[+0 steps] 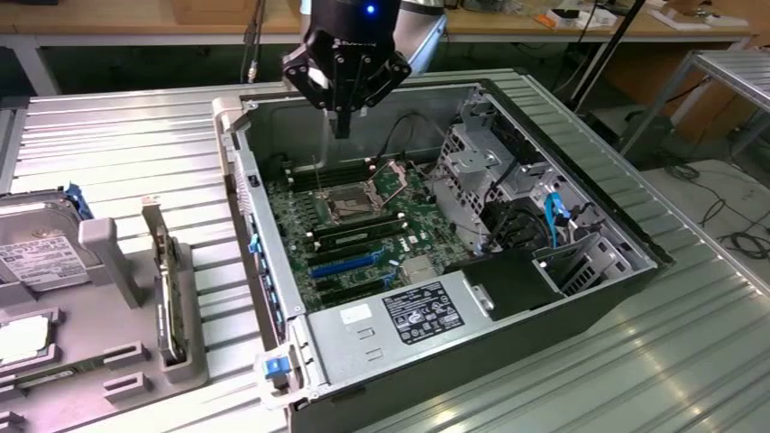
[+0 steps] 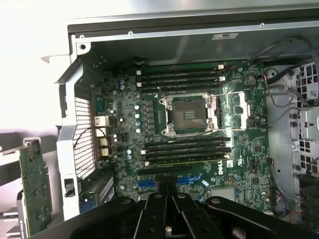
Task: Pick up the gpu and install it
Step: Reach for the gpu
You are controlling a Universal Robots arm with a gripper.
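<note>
My pincer (image 1: 342, 124) hangs clenched, empty, above the open computer case (image 1: 542, 361). The gpu (image 1: 165, 271) stands on edge in a grey holder (image 1: 106, 257) outside it, well apart.

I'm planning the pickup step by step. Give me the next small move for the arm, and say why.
Probably shift the gripper toward the exterior view's left, to above the gpu. Its fingers are shut on nothing and hang over the motherboard in the open case, while the gpu stands on edge in the grey holder outside it, untouched.
</note>
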